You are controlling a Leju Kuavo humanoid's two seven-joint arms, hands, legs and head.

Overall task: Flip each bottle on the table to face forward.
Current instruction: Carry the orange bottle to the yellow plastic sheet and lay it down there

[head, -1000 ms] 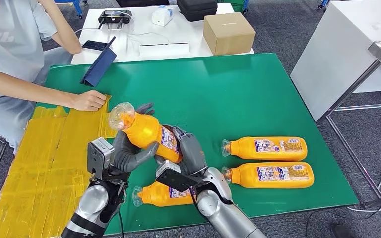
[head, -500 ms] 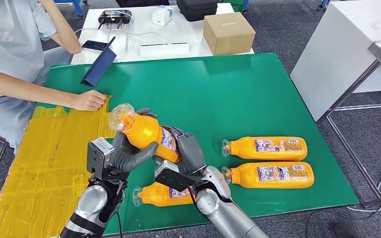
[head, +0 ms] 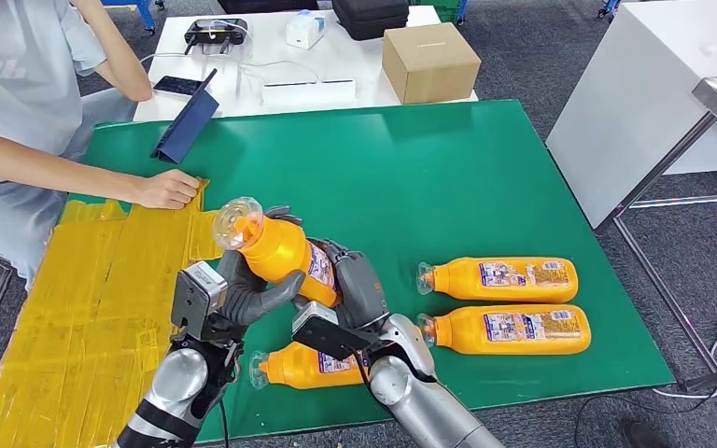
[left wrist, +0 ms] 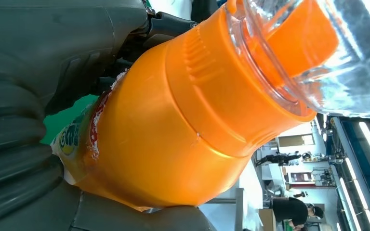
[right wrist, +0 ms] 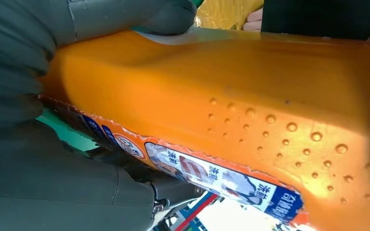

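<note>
You've got the left hand (head: 247,294) and right hand (head: 355,289) both wrapped around the orange bottle (head: 275,247), tilted above the green surface (head: 429,168); cap far-left. Three bottles lie nearby.

- The left hand (head: 247,294) has shifted slightly rightward, toward the right hand (head: 355,289).
- The held bottle (head: 275,247) now stands a little more upright, cap edging right.

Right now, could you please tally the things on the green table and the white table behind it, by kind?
Orange bottles: 4, one held, three lying
Cardboard box: 1
Blue folder: 1
Black case: 1
Phone: 1
Black gadget: 1
Small white box: 1
Flat white item: 1
Total: 11
</note>
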